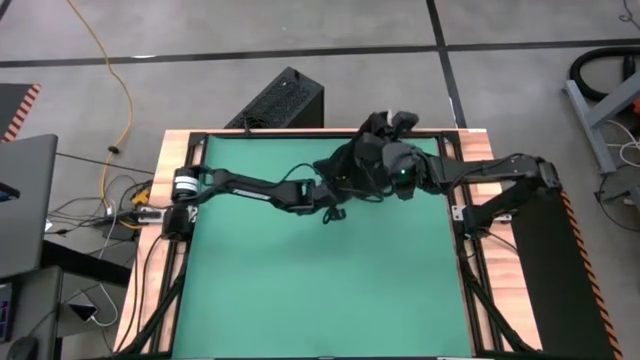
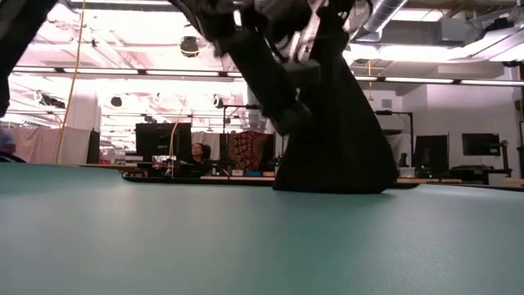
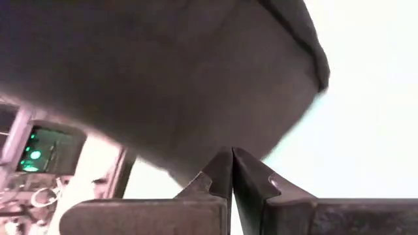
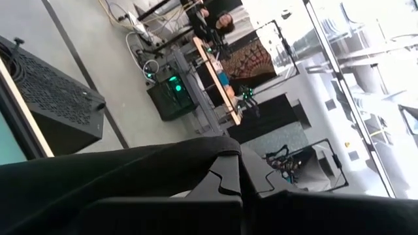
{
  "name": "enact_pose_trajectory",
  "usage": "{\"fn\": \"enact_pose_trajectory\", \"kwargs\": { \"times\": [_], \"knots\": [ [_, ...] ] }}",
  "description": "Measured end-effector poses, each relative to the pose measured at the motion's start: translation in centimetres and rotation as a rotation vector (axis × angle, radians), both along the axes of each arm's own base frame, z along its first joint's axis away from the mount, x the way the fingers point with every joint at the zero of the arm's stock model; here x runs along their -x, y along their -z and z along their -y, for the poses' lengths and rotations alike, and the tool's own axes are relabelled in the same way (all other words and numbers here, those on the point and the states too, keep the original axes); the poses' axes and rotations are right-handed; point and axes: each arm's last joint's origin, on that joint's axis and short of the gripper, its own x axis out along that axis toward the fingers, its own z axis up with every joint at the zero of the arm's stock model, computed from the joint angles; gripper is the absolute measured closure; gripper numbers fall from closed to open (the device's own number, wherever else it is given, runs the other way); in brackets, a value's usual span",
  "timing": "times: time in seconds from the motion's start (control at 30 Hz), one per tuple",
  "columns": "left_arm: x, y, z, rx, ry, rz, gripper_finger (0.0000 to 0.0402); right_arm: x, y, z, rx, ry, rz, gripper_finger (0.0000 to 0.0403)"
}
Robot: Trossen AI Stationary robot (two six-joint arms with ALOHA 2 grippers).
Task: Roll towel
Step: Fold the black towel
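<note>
Towel hangs in the air over the far part of the green mat, held up by the right arm only. In the low view it looks like a dark, soft sheet that gets wider toward the bottom, and its lower edge touches the mat or hangs just above it. No white tag shows.

The left gripper has its fingers pressed tight together. The dark cloth starts right at their tips and spreads away from them, but I think they are shut on nothing, in front of the towel. The right gripper has its fingers pressed together too, with black cloth lying across them, so it seems to hold the towel.

From above, the two grippers sit close beside each other near the far edge of the desk, with the left arm reaching in from one side and the right arm from the other. The towel is bunched in a dark heap there, so I cannot tell which arm is nearer to its middle.

What matters next is that the towel hangs down from the fingers, with its long side running up and down. To roll it, I think it must first be laid flat on the mat. It is soft and floppy, so it could fold or crumple on the way down.
</note>
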Motion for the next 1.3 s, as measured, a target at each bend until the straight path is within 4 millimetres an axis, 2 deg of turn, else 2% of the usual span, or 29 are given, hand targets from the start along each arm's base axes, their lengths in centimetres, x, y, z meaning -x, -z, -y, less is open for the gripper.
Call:
{"fn": "enact_pose_trajectory", "kwargs": {
  "times": [0.13, 0.23, 0.3, 0.37, 0.43, 0.5, 0.57, 0.7, 0.77, 0.93, 1.07, 1.3],
  "knots": [
    [2.3, -2.6, 1.1, -0.025, -0.019, -0.066, 0.0401, 0.1, 0.0, 0.5, 0.001, 0.018, -0.002, 0.0402],
    [4.6, -4.2, 1.8, 0.023, 0.002, 0.01, 0.0401, 0.1, 0.0, 0.6, 0.001, 0.022, -0.003, 0.0402],
    [6.4, -4.4, 2.0, 0.08, 0.043, 0.142, 0.0401, 0.1, -0.1, 0.5, 0.002, 0.023, -0.002, 0.0402],
    [8.4, -3.2, 2.1, 0.145, 0.192, 0.264, 0.0402, 0.1, -0.1, 0.3, 0.002, 0.015, -0.002, 0.0401],
    [9.9, -1.1, 2.1, 0.159, 0.356, 0.359, 0.0401, 0.0, 0.0, 0.2, 0.002, 0.012, -0.002, 0.0401],
    [11.1, 0.8, 2.1, 0.095, 0.435, 0.428, 0.0401, 0.0, 0.0, 0.2, 0.001, 0.008, -0.003, 0.0401],
    [11.4, 1.6, 2.2, 0.017, 0.468, 0.473, 0.0396, 0.0, -0.1, 0.2, 0.001, 0.006, -0.001, 0.0401],
    [10.5, 2.5, 2.1, -0.005, 0.484, 0.451, 0.0361, -0.1, -0.1, 0.1, -0.011, -0.025, 0.035, 0.0401],
    [9.5, 2.2, 1.9, -0.044, 0.496, 0.447, 0.0336, -0.2, -0.1, -0.3, -0.026, -0.065, 0.071, 0.0401],
    [7.3, -0.7, 0.5, -0.152, 0.391, 0.559, 0.0273, -0.2, 0.0, -1.0, -0.037, -0.09, 0.098, 0.0401],
    [6.4, -3.6, -0.6, -0.14, 0.368, 0.707, 0.0233, -0.2, 0.0, -1.4, -0.042, -0.101, 0.113, 0.0401],
    [3.1, -4.0, -1.1, -0.144, 0.338, 0.615, 0.0212, -0.2, 0.0, -1.3, -0.05, -0.1, 0.136, 0.0401]
  ]
}}
